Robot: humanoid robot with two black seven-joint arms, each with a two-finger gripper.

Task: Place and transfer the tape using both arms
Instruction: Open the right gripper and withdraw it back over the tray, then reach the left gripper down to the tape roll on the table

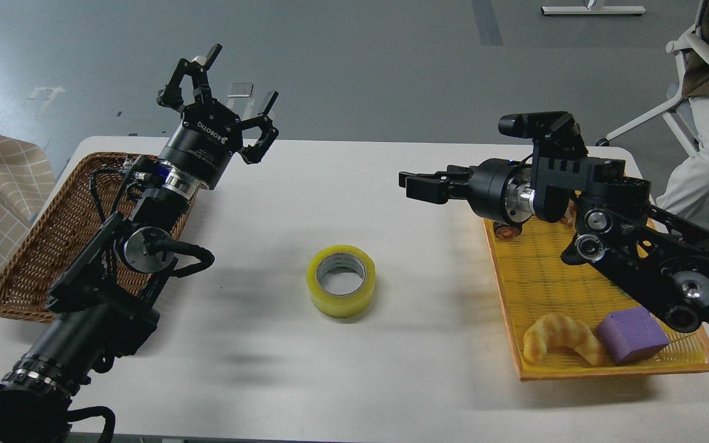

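Observation:
The tape [341,282], a yellow roll with a pale grey core, lies flat on the white table [354,381] near its middle, and nothing touches it. My right gripper [413,184] hangs above the table to the right of the tape and farther back. Its fingers point left, are spread straight and hold nothing. My left gripper [234,83] is raised over the table's far left part, beside the wicker basket. Its fingers are spread open and it is empty.
A brown wicker basket [34,246] stands at the left under my left arm. A yellow tray [551,277] at the right holds a croissant [554,344], a purple block [631,335] and a can [507,231] half hidden by my right arm. A seated person [708,123] is at the far right.

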